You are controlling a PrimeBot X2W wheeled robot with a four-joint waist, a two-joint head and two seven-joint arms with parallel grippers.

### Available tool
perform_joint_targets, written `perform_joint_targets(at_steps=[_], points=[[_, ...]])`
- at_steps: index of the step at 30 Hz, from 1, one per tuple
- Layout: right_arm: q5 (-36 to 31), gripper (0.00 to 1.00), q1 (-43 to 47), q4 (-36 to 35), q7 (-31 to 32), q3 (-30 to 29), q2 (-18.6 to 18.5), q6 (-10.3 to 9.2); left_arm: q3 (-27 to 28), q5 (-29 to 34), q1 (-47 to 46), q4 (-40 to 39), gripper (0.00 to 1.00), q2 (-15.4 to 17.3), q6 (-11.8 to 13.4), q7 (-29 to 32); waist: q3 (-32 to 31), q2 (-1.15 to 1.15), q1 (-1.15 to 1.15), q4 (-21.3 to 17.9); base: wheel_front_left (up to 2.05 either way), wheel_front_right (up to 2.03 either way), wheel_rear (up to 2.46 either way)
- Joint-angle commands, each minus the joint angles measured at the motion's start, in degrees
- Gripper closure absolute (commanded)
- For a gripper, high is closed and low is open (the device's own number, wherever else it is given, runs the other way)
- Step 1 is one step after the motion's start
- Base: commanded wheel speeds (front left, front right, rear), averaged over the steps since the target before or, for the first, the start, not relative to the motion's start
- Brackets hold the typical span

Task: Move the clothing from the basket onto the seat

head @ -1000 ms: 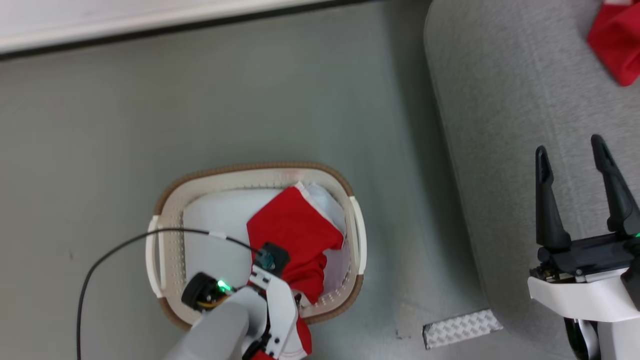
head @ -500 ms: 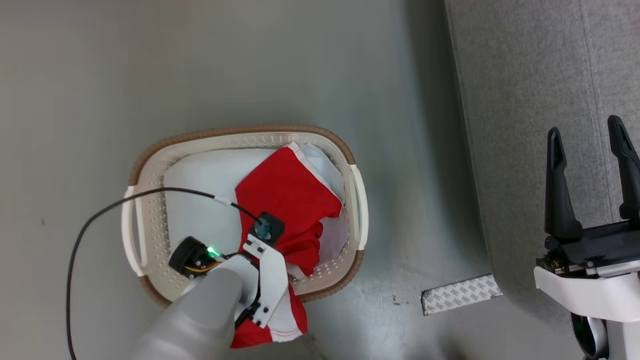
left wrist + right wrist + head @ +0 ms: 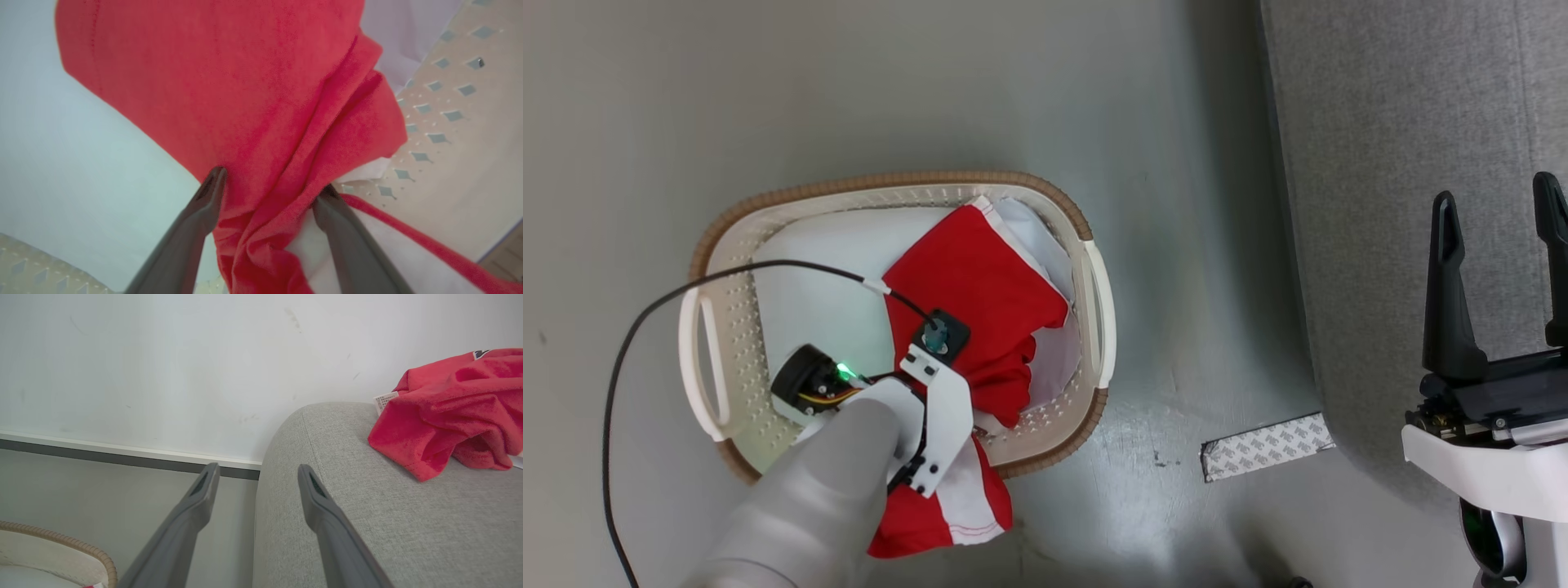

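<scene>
Already we have one red garment on the sofa; the second garment lies in the basket, spilling over its near rim. Our left gripper straddles its bunched fold, fingers wide, nothing pinched yet; our right gripper hangs wide and empty by the sofa. Since a second ago, both grippers have moved lower and the head camera's view has shifted.

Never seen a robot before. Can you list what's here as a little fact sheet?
Basket: oval cream perforated plastic laundry basket, brown rim, on floor
Inside: red fabric garment with white trim, over pale sheet, one end spilling past rim
Seat: large grey woven sofa carrying second crumpled red garment
Left end effector: open, astride the basket's garment
Right end effector: open, empty, above sofa
</scene>
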Motion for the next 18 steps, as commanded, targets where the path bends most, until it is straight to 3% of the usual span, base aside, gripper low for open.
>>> perform_joint_targets(at_steps=[1, 9, 10, 12, 13, 14, 15, 18], points=[[0.69, 0.00, -0.62, -0.33, 0.01, 0.08, -0.07, -0.15, -0.49, 0.43, -0.90, 0.30, 0.00, 0.65, 0.04, 0.53, 0.74, 0.00, -0.01, 0.02, 0.00, 0.00, 0.00], [0.78, 0.00, -1.40, -0.73, 0.01, 0.06, -0.07, -0.15, -1.50, 0.35, -2.50, 0.64, 0.00, 0.50, -0.14, 0.56, 2.31, 0.00, -0.01, 0.09, 0.00, 0.00, 0.00], [0.85, 0.00, -1.49, -0.76, 0.01, 0.12, -0.07, -0.15, -1.66, 0.32, -2.69, 0.66, 0.11, 0.43, -0.16, 0.46, 2.47, 0.00, -0.01, 0.05, 0.00, 0.00, 0.00], [1.02, 0.00, -1.54, -0.87, 0.01, 0.11, -0.07, -0.15, -2.02, 0.29, -2.92, 0.70, 0.54, 0.29, -0.20, 0.16, 2.75, 0.00, -0.01, -0.02, 0.00, 0.00, 0.00], [1.12, 0.00, -1.50, -0.94, 0.01, 0.01, -0.07, -0.15, -2.22, 0.25, -2.92, 0.72, 0.61, 0.22, -0.21, -0.06, 2.88, 0.00, -0.01, -0.04, 0.01, 0.01, 0.01], [1.26, 0.00, -1.46, -1.01, 0.01, -0.13, -0.07, -0.15, -2.35, 0.17, -2.93, 0.74, 0.85, 0.17, -0.24, -0.33, 3.04, 0.00, -0.01, -0.04, 0.04, 0.04, 0.04], [1.27, 0.00, -1.40, -1.07, 0.01, -0.28, -0.07, -0.15, -2.45, 0.03, -2.93, 0.75, 1.00, 0.12, -0.26, -0.62, 3.18, 0.00, -0.01, 0.03, 0.06, 0.06, 0.06], [0.86, 0.00, -1.32, -1.20, 0.01, -0.54, -0.07, -0.15, -2.71, -0.58, -2.51, 0.80, 1.00, -0.02, -0.37, -1.55, 3.44, 0.00, -0.01, 0.35, 0.06, 0.06, 0.06]])
